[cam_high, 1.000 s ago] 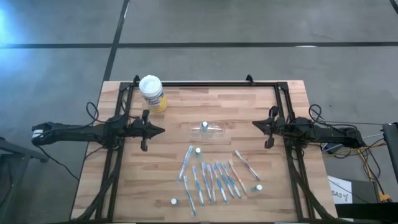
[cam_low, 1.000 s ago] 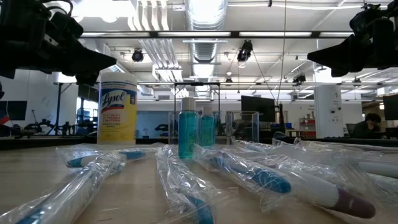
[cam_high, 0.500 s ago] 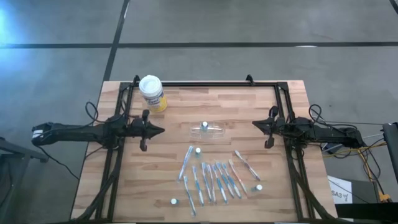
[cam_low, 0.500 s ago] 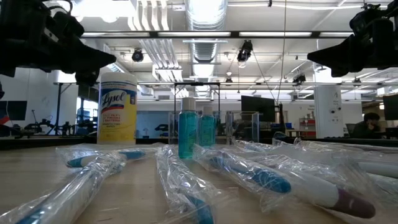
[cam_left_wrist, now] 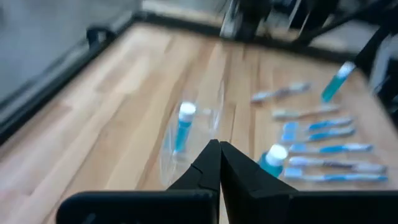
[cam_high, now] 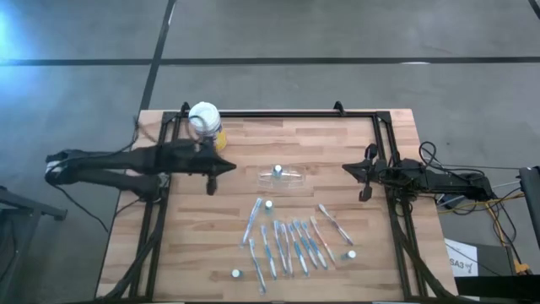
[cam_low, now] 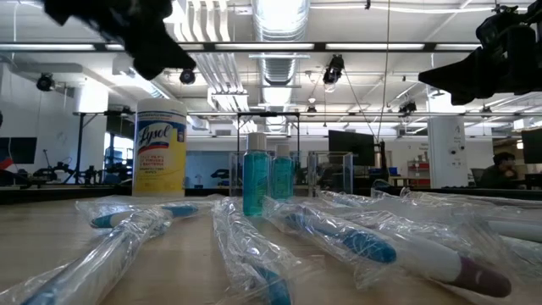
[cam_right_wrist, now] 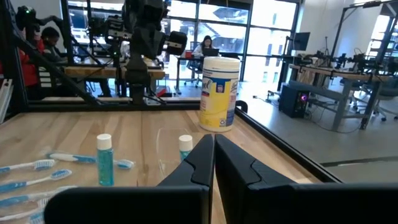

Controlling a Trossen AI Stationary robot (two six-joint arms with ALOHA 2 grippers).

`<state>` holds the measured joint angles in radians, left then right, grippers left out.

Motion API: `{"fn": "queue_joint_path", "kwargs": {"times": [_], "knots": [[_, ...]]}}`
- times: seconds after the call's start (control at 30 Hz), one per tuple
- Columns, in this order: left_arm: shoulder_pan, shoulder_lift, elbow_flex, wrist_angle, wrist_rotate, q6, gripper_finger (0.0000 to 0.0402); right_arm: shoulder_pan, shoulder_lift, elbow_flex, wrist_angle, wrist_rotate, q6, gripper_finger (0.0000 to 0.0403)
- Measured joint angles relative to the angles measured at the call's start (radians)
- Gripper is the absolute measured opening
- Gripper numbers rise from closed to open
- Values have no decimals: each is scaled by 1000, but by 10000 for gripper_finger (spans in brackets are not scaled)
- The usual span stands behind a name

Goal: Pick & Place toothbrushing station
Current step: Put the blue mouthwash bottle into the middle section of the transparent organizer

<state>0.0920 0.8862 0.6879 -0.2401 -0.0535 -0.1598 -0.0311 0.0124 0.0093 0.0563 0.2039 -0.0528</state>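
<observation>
The clear plastic holder [cam_high: 285, 178] rests on the wooden table at mid-table, with a small white-capped teal bottle [cam_high: 277, 171] at it. Several blue, white and pink toothbrushes [cam_high: 288, 245] lie in a row nearer the table's near edge, in clear wrappers [cam_low: 339, 233], with white-capped bottles [cam_high: 268, 203] among them. My left gripper [cam_high: 231, 167] hangs shut above the table, left of the holder [cam_left_wrist: 186, 134], tipped down toward it. My right gripper [cam_high: 345, 169] is shut and level, right of the holder, holding nothing.
A yellow canister with a white lid [cam_high: 206, 125] stands at the far left, close beside my left arm. A black frame [cam_high: 278, 112] runs along the table's far edge and both sides. People sit at desks in the room behind.
My left gripper has risen and gone toward the table's right, nearer the holder, and has tipped its fingers downward. It has stayed shut. The right arm and the objects have kept still.
</observation>
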Motion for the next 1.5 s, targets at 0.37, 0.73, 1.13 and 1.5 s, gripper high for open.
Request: {"fn": "queue_joint_path", "kwargs": {"times": [0.37, 0.73, 1.13, 1.5], "knots": [[-173, 417, 436, -206, 7, 114, 7, 0, 0, 0, -14, -2, 12, 8], [-226, 766, 898, -721, -173, -109, 18, 0, 3, 0, -16, -5, 20, 8], [-253, 1032, 1147, -978, -167, -242, 69, 0, 3, 0, -18, -26, 22, 8], [-251, 1102, 1198, -991, -52, -288, 209, 0, 5, 0, -20, -29, 35, 8]]}}
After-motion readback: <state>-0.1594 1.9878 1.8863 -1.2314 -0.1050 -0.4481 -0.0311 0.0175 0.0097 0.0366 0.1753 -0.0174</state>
